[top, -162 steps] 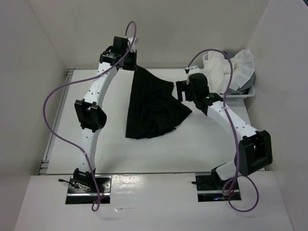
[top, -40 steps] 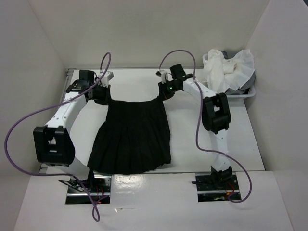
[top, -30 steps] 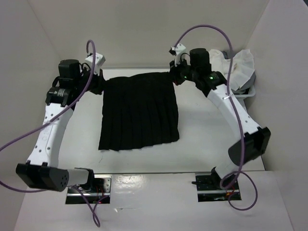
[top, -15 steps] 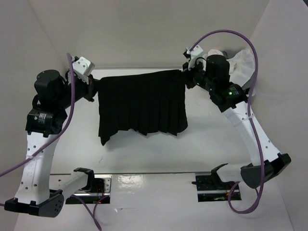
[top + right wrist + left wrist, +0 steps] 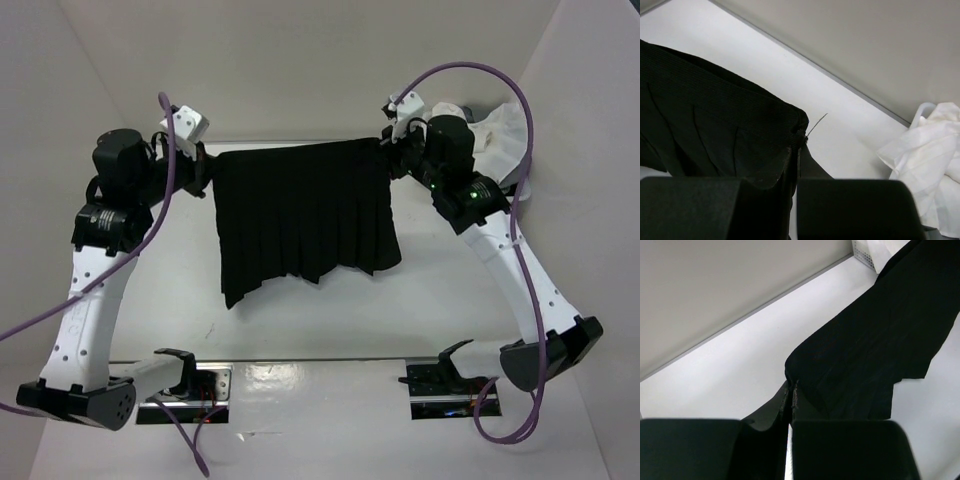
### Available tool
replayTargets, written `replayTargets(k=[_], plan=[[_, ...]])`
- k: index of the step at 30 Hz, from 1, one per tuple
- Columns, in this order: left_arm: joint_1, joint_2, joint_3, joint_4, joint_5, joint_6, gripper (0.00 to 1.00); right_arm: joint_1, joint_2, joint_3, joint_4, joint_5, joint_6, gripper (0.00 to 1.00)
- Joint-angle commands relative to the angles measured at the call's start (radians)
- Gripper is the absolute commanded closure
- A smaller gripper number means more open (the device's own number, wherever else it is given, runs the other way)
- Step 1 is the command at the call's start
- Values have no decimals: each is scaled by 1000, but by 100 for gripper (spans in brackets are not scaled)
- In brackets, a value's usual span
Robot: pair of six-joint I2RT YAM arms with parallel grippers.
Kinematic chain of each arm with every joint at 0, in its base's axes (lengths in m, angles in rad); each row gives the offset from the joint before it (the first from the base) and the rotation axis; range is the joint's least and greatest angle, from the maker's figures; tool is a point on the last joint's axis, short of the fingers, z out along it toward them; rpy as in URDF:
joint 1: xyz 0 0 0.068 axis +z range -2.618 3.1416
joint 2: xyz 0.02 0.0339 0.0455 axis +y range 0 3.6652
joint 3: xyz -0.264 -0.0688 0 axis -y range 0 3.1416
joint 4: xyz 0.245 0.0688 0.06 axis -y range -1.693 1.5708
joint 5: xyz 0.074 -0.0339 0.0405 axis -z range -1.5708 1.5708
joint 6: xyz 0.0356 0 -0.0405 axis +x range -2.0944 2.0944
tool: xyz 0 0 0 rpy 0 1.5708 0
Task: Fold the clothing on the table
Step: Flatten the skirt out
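Observation:
The clothing, a black pleated skirt [image 5: 305,215], hangs spread in the air above the white table [image 5: 450,300]. Its top edge is stretched between my two grippers and its flared hem dangles toward the near side. My left gripper [image 5: 207,170] is shut on the skirt's left top corner. In the left wrist view the fabric [image 5: 875,335] runs away from the pinched fingers [image 5: 790,390]. My right gripper [image 5: 392,155] is shut on the right top corner. The right wrist view shows the waistband corner [image 5: 740,130] clamped at the gripper [image 5: 798,142], with a loose thread sticking out.
A small white basket [image 5: 515,185] with white and grey cloths [image 5: 505,130] stands at the back right corner, just behind my right arm; the cloths [image 5: 935,160] show in the right wrist view. White walls enclose the table on three sides.
Both arms have lifted the skirt off the table and carried it up and back. Since half a second ago the skirt has shifted slightly right and hangs a little lower.

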Motion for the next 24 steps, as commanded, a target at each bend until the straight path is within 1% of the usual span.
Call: replayTargets(k=[1, 5, 6, 9, 15, 18, 20, 21, 22, 24], plan=[[10, 34, 28, 98, -80, 31, 98, -13, 30, -9, 130, 172, -41, 100], [10, 113, 100, 98, -104, 31, 98, -13, 57, 14, 171, 270, -64, 100], [10, 113, 115, 98, -104, 22, 98, -13, 68, 30, 182, 294, -64, 100], [10, 123, 153, 89, -104, 12, 98, -13, 56, 56, 182, 304, -64, 100], [1, 15, 167, 57, -83, 25, 97, -13, -22, 80, 132, 278, -55, 100], [1, -35, 155, 17, -38, 44, 97, -13, -75, 99, 58, 221, -55, 100], [1, -81, 121, -15, 11, 80, 96, -23, -125, 100, 23, 135, -66, 100], [1, -100, 106, -27, 26, 90, 96, -32, -140, 100, -23, 103, -66, 100], [1, -135, 91, -41, 53, 103, 96, -33, -156, 100, -48, 41, -88, 100], [1, -191, 52, -92, 64, 136, 96, -42, -208, 81, -89, -3, -101, 100]])
